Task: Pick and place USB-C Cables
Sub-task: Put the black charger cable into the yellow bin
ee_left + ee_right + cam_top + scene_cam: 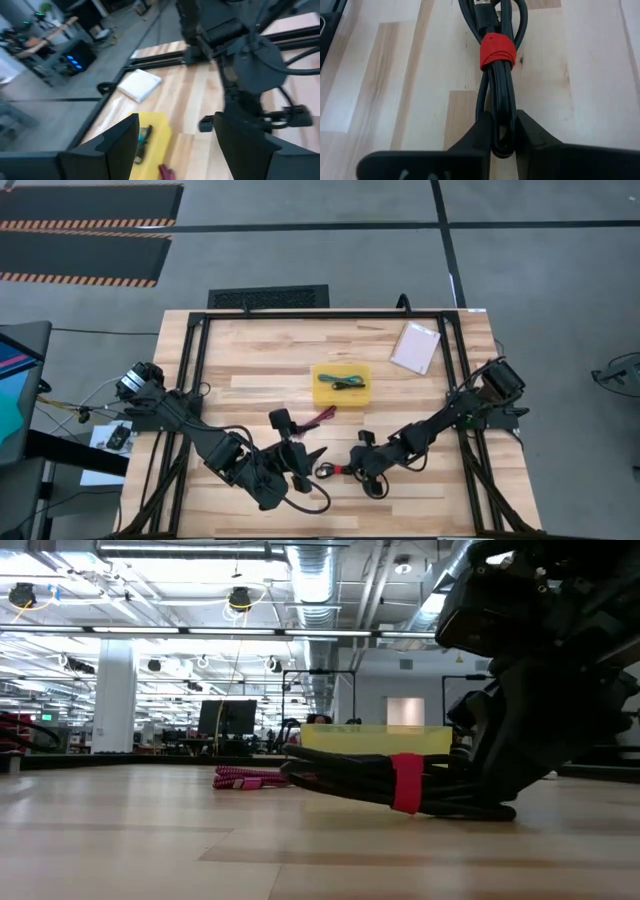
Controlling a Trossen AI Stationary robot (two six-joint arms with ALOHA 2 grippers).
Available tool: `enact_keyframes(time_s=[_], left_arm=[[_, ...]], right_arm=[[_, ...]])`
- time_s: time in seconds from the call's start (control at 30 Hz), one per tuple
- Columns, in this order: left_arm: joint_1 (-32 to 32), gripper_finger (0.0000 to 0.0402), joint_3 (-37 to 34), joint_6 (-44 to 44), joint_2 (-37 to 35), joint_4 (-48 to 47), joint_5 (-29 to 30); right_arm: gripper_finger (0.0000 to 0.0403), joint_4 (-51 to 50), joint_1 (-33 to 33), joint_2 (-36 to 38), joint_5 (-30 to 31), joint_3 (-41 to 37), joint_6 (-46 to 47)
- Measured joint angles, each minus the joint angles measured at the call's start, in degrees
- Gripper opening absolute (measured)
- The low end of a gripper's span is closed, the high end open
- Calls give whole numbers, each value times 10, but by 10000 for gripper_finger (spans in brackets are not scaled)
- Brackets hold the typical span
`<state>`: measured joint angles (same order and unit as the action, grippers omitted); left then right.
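Observation:
The black cable bundle with a red tie (335,471) lies near the table's near edge. It is also plain in the low view (405,782) and the right wrist view (496,55). My right gripper (362,468) is shut on its right end. The maroon cable (322,417) lies on the wood just near of the yellow tray (318,395). The teal cable (344,383) lies inside the tray. My left gripper (182,145) is open and hovers over the wood left of the bundle, beside the maroon cable (165,172). The thin black cable lies in the tray beside the teal cable. My right gripper pinches the bundle's looped end (502,132) between its two fingers (477,135). The fingers come from the table's right, slanting down, and lie along the bundle. The bundle's left end is tipped up off the table (330,785).
A pale pinkish packet (415,347) lies at the far right of the table, beyond the tray. A black frame (195,370) runs along the table's left, far and right sides. Bare wood (250,370) shows left of the tray.

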<state>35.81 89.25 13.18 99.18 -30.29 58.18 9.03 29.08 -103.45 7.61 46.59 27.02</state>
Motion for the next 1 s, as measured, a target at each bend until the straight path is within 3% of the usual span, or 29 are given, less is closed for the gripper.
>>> enact_keyframes(time_s=[0.2, 0.37, 0.67, 0.83, 0.93, 1.0], left_arm=[[0, 247, 0, -4, 0, -2, 46], [-13, 247, 0, -35, 0, -16, 7], [-75, 247, -17, 13, -50, -192, -31], [-107, 247, -129, 81, -166, -202, -16], [-117, 247, -235, 105, -262, -128, -39], [-126, 247, -316, 102, -326, -31, -72]], right_arm=[[47, -24, -12, 63, 49, 0, -66], [47, -88, -35, 127, 58, -1, -104], [47, -177, -64, 248, 92, 0, -134], [47, -240, -62, 292, 122, 0, -132], [47, -240, -62, 314, 140, -10, -130], [47, -202, -62, 334, 156, -35, -131]])
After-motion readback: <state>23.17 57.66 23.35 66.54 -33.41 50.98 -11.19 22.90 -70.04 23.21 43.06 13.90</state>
